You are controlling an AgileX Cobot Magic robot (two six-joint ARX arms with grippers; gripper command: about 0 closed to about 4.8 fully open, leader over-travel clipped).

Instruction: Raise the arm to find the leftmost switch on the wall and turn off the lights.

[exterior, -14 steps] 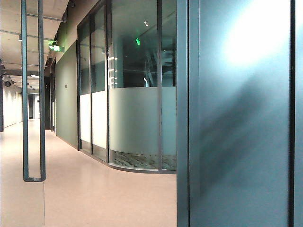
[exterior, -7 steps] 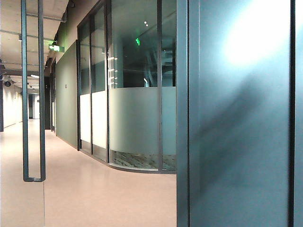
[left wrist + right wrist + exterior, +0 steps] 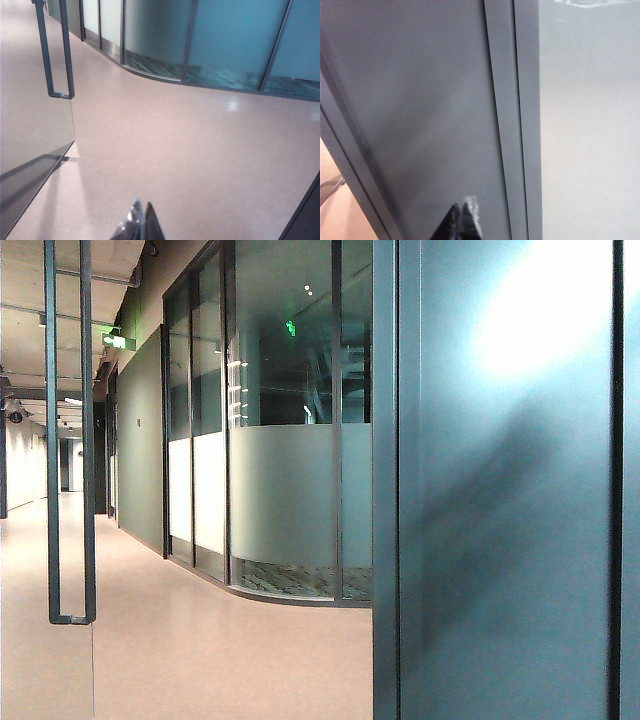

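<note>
**Both hands closed, no switch in view**

Left hand [image 3: 138,225]: only the fingertips show at the frame edge in the left wrist view, pressed together, holding nothing. It hangs above the pinkish floor [image 3: 190,150], not touching it. Near it stands a glass door panel [image 3: 30,125] with a long dark pull handle [image 3: 55,50]; the panel's lower edge meets the floor and throws a dark shadow beside it.

Right hand [image 3: 461,222]: tips only, also together, nothing between them. It points at a dark grey panel [image 3: 420,115], close to it; contact cannot be told. Just beside the panel runs a grey vertical frame post [image 3: 512,115], and past that a pale frosted surface [image 3: 590,140].

Exterior view: neither hand nor arm shows. Nearest is a big dark grey-blue panel [image 3: 510,500] filling the right side, with a bright glare patch up high. At left, the glass door's pull handle [image 3: 70,440]. Farther back, a curved glass partition [image 3: 290,490] with a frosted band across its middle and dark mullions. Beyond it a green wall [image 3: 140,440] along the corridor, and a lit green exit sign [image 3: 118,340] near the ceiling.

Wall switch: not visible in any of the three views, so its place cannot be told.
</note>
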